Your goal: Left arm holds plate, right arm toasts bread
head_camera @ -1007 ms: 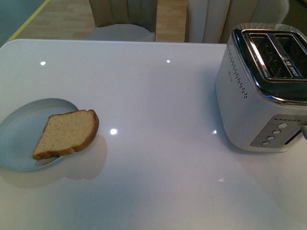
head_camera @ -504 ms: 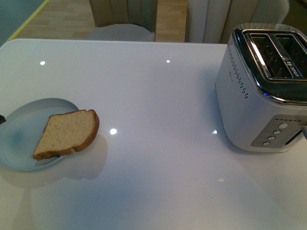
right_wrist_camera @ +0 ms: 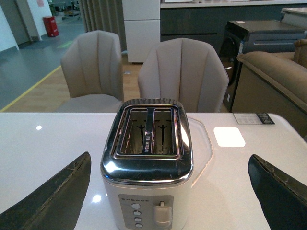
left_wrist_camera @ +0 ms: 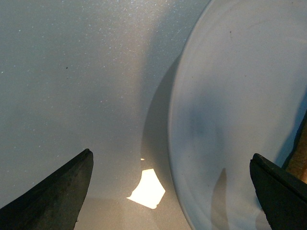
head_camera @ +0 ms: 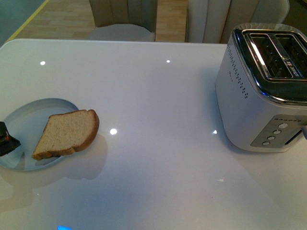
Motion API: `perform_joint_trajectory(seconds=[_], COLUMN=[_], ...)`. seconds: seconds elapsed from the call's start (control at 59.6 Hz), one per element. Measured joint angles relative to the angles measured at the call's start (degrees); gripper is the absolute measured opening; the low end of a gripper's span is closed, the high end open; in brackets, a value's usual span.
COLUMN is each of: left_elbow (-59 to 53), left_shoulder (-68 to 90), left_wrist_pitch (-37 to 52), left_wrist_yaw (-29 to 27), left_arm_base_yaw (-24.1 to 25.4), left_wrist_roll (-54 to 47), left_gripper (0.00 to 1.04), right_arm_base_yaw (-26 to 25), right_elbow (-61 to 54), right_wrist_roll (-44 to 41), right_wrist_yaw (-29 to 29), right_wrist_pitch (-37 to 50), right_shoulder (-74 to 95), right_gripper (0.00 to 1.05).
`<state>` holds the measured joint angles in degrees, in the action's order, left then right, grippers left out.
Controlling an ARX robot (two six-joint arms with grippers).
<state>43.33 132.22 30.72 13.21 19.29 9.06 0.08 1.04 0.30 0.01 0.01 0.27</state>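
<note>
**White table, one plate, one slice, both grippers spread**

White glossy table fills my front view, with two pale chairs behind it at 12 o'clock. I count one plate, one slice of bread and one toaster.

The plate is round, pale blue-white and shallow, and sits at 9 o'clock. The bread lies on it, with a light brown crumb and a darker crust. Its rounded top points to 3 o'clock and overhangs the plate's rim above the table. The toaster stands well apart at 3 o'clock, with two slots and four round buttons. A small dark part of the left gripper sits over the plate's 9 o'clock rim.

From the left wrist camera I see two dark fingertips set wide apart, gripping nothing. One is over bare table and the other over the plate, whose rim runs between them. A brown sliver of bread shows at the frame's edge.

The right wrist camera faces the toaster end-on, showing two slots, four buttons and one lever. The right gripper has its two fingertips spread wide, and nothing is held between them. Two chairs and a sofa stand beyond the table.
</note>
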Motion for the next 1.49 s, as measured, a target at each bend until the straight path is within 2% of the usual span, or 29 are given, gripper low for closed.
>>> perform_joint_trajectory(seconds=[0.168, 0.201, 0.571, 0.688, 0.722, 1.024, 1.276, 1.494], left_elbow=[0.9, 1.0, 1.2, 1.0, 1.0, 0.3, -0.7, -0.8], left_shoulder=[0.9, 1.1, 1.9, 1.9, 1.9, -1.2, -12.5, -23.4], left_wrist_pitch=[0.2, 0.2, 0.0, 0.0, 0.0, -2.2, -7.7, -15.1], left_wrist_yaw=[-0.7, -1.0, -1.8, -0.7, 0.1, 3.3, 3.1, 2.8], left_arm_base_yaw=[-1.0, -1.2, -3.0, -3.4, -3.3, -1.9, -1.0, -2.7], left_wrist_roll=[-0.8, -0.9, -1.3, 0.3, 1.3, 5.9, 10.6, 16.7], left_gripper=[0.97, 0.94, 0.33, 0.07, 0.03, 0.03, 0.03, 0.03], right_arm_base_yaw=[0.0, 0.0, 0.0, 0.0, 0.0, 0.0, 0.0, 0.0], right_elbow=[0.0, 0.0, 0.0, 0.0, 0.0, 0.0, 0.0, 0.0], right_wrist_roll=[0.0, 0.0, 0.0, 0.0, 0.0, 0.0, 0.0, 0.0], right_wrist_yaw=[0.0, 0.0, 0.0, 0.0, 0.0, 0.0, 0.0, 0.0], right_wrist_pitch=[0.0, 0.0, 0.0, 0.0, 0.0, 0.0, 0.0, 0.0], right_shoulder=[0.0, 0.0, 0.0, 0.0, 0.0, 0.0, 0.0, 0.0], right_gripper=[0.96, 0.96, 0.96, 0.96, 0.96, 0.96, 0.96, 0.96])
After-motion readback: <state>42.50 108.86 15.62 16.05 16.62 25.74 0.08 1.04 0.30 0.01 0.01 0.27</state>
